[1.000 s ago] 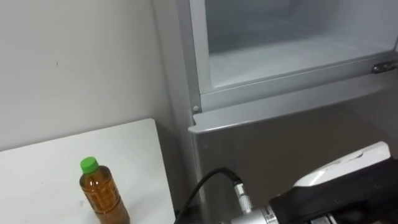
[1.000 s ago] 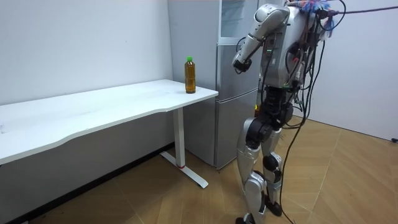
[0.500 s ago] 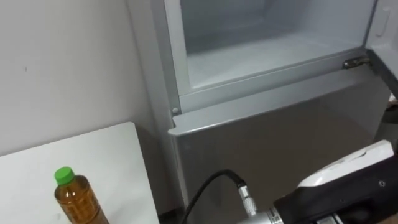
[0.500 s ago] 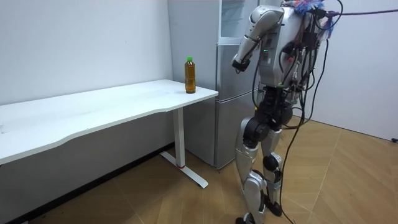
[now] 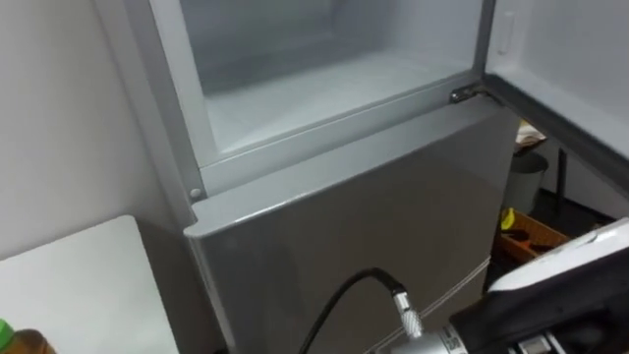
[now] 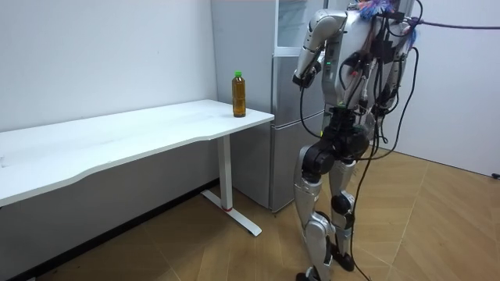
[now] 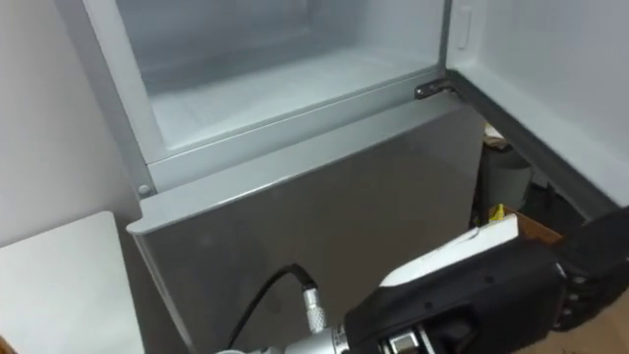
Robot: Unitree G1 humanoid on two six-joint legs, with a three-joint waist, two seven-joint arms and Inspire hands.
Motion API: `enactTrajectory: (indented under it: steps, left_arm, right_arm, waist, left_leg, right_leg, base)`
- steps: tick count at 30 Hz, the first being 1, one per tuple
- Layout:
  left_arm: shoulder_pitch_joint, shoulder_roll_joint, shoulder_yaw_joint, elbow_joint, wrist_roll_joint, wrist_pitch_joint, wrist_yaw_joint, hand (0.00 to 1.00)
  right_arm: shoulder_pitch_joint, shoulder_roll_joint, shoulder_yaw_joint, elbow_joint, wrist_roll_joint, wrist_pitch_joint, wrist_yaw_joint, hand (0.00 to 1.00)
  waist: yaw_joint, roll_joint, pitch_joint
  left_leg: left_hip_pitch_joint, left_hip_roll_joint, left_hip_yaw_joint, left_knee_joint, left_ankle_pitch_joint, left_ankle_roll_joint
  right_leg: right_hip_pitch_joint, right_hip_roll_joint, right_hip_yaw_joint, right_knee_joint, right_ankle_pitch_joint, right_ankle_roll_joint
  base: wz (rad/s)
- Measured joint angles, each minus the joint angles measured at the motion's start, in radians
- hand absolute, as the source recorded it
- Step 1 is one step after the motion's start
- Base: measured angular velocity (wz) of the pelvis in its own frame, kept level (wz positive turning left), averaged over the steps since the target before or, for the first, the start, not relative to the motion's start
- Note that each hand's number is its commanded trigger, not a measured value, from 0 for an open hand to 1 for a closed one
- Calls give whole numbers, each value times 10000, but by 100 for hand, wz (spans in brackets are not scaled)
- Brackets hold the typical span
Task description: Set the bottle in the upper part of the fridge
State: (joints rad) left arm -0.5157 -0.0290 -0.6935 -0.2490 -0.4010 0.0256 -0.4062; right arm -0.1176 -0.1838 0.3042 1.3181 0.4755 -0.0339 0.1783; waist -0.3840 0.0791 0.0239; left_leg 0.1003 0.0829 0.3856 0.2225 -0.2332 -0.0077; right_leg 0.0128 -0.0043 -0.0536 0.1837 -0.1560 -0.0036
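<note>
Bottle [image 6: 239, 94]: amber, capped in green.
Desk [image 6: 117, 140]: white throughout, legs included.
Fridge [image 5: 344, 236]: silver-grey outside; upper compartment [image 5: 314, 88] lined in white.
Floor [image 6: 437, 226]: light brown wood, laid in herringbone.
Wall [image 6: 94, 55]: plain white.

The bottle [image 6: 239, 94] stands on the table [image 6: 156, 129].

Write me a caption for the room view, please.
Humanoid robot standing at a silver fridge, its upper compartment open, the amber bottle upright on the white table beside it.
</note>
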Motion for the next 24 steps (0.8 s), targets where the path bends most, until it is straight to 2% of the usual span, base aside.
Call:
enactTrajectory:
  steps: [7,13,19,24]
  left_arm:
    - [-6,-4,-277,173,4,-60,25,0]
    - [-5,26,-282,324,15,-135,-35,0]
    - [-5,58,-267,330,20,-134,-140,0]
    - [-5,269,-250,339,20,-133,-189,0]
  right_arm:
    - [13,-77,-45,-44,-21,-6,-3,0]
    - [28,-183,-146,-152,-98,-11,102,0]
    - [29,-138,-149,-152,-112,-19,94,0]
    - [19,-84,-137,-115,-131,-14,-62,0]
  waist:
    - [-25,-1,2]
    - [-54,-15,14]
    - [118,-35,27]
    - [359,-36,28]
  left_leg:
    - [-6,78,225,-2,-10,-17]
    - [-52,103,172,0,-25,-43]
    - [-118,65,-222,0,-22,-49]
    - [-454,27,-754,47,-9,-71]
  right_leg:
    - [-81,46,132,25,20,-32]
    - [-40,56,-104,14,32,-53]
    - [82,-47,-606,-120,30,-50]
    - [58,-121,-1089,-109,24,-41]
  base:
    - [-6]
    - [8]
    - [23]
    - [28]
